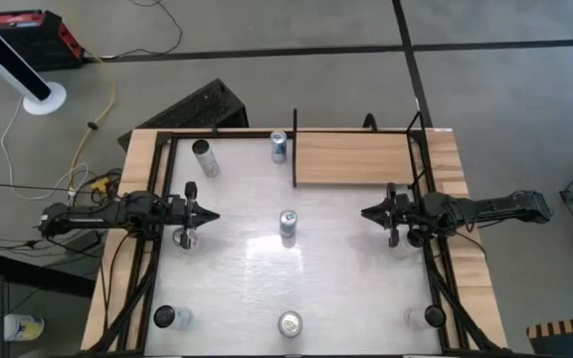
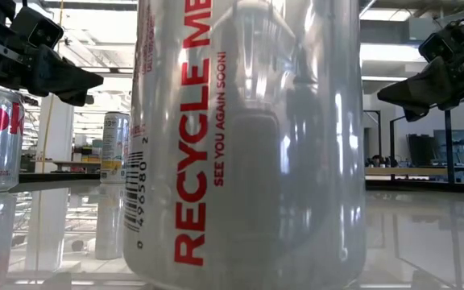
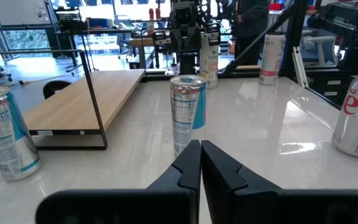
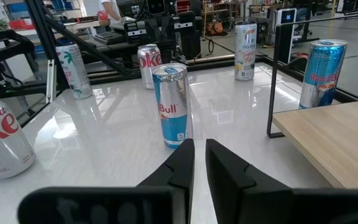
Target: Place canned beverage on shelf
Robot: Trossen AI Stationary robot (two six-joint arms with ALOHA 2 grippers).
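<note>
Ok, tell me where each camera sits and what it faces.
High: overhead, looking down on table, shelf, both arms.
Low: table height, filled by a near can; both grippers above.
Left wrist: behind left gripper, facing the centre Red Bull can.
Right wrist: behind right gripper, facing the same can from the opposite side.

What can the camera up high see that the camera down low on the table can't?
Only the high view shows the top of the wooden shelf lying empty on the table, the blue can in the middle, and cans spread around the white tabletop. Only the low view shows the red words "RECYCLE ME" on one huge silver can right by its lens, hiding most of the table. Both show the left gripper, shut, and the right gripper, slightly open, both holding nothing.
</note>
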